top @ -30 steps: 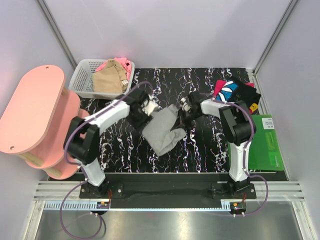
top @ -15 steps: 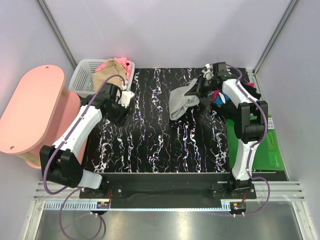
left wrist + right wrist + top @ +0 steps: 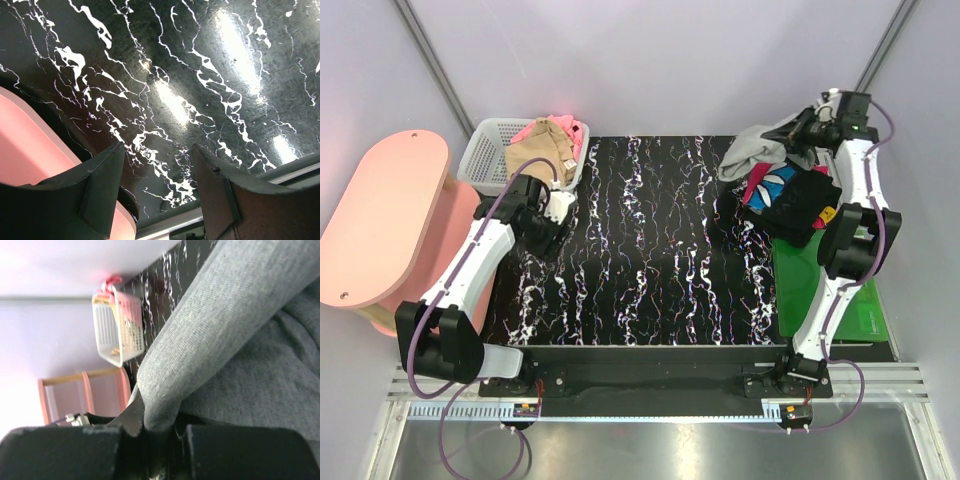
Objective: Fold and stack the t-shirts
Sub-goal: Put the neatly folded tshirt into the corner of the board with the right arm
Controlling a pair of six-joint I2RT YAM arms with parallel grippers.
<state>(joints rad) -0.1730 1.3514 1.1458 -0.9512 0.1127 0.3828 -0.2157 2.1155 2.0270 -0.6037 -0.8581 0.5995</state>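
Grey t-shirt (image 3: 752, 152) now far right, near black t-shirt (image 3: 798, 200).

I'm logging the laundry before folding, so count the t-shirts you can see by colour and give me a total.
grey t-shirt: 1
black printed t-shirt: 1
tan t-shirt: 1
pink t-shirt: 1
Total: 4

Lab test cell: plain white walls (image 3: 650, 60), alu rails (image 3: 660, 385)
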